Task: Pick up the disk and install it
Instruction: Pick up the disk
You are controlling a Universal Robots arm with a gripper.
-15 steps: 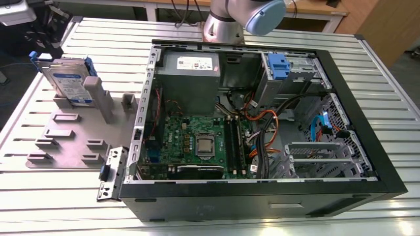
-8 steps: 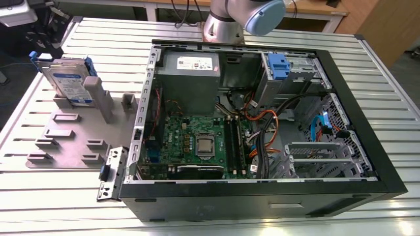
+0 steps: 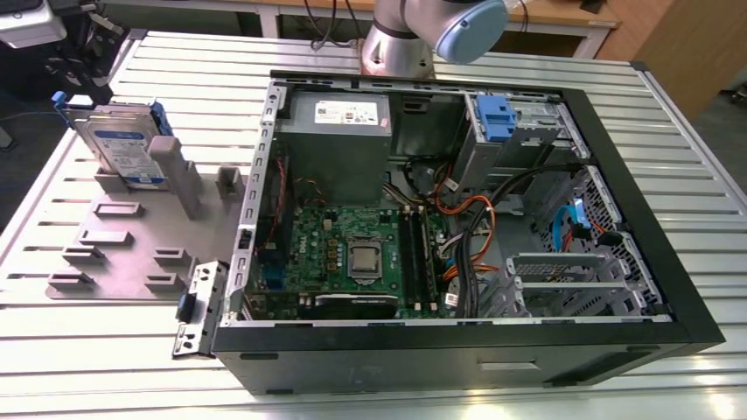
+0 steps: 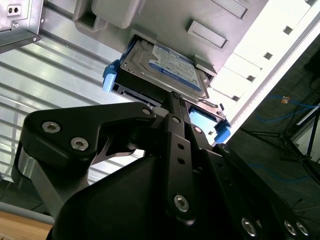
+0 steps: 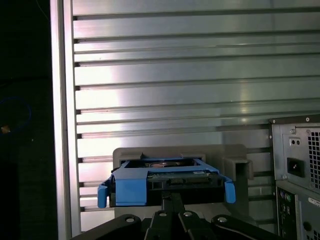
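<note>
At the exterior view's left, the disk [image 3: 125,144] stands upright in a grey fixture [image 3: 140,245] beside the open PC case [image 3: 645,210], leaving its edge free to grasp, and in the first wrist view we see the gripper [image 5: 172,196] facing it w/ jaws closed together, holding nothing.

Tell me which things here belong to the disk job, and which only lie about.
For the job: disk, standing in the grey holder; hand; open computer case.
Lying about: metal bracket beside the case; grey box with white sticker; small blue latch.
</note>
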